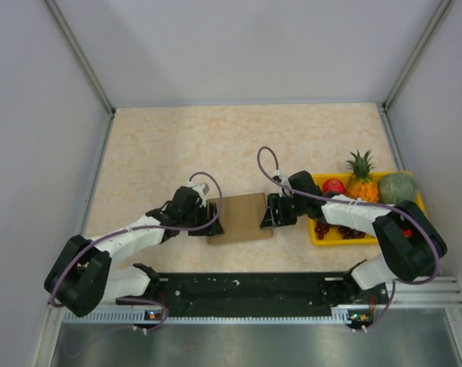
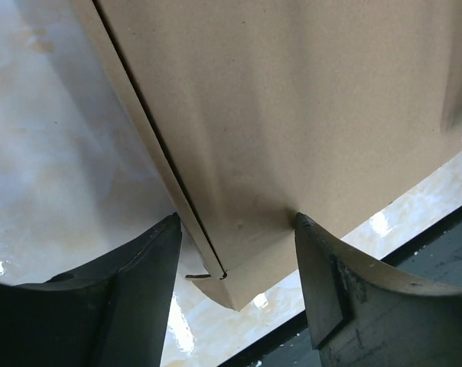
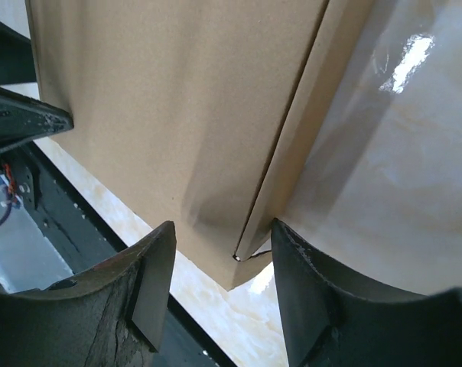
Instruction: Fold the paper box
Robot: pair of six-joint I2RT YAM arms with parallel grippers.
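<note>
The paper box (image 1: 239, 218) is a shallow, closed box of plain brown cardboard lying near the table's front edge, between the two arms. My left gripper (image 1: 213, 222) is at its left edge. In the left wrist view its jaws (image 2: 237, 222) stand open around the near corner of the box (image 2: 292, 115), where a narrow folded flap runs along the edge. My right gripper (image 1: 266, 215) is at the box's right edge. It is open too (image 3: 222, 229), with the other near corner of the box (image 3: 177, 99) and its side flap between the fingers.
A yellow tray (image 1: 330, 241) sits right of the box, behind the right arm, holding a pineapple (image 1: 361, 180), a red fruit (image 1: 333, 186), a green melon (image 1: 397, 187) and dark grapes. A black rail (image 1: 246, 289) runs along the near edge. Grey walls enclose the table.
</note>
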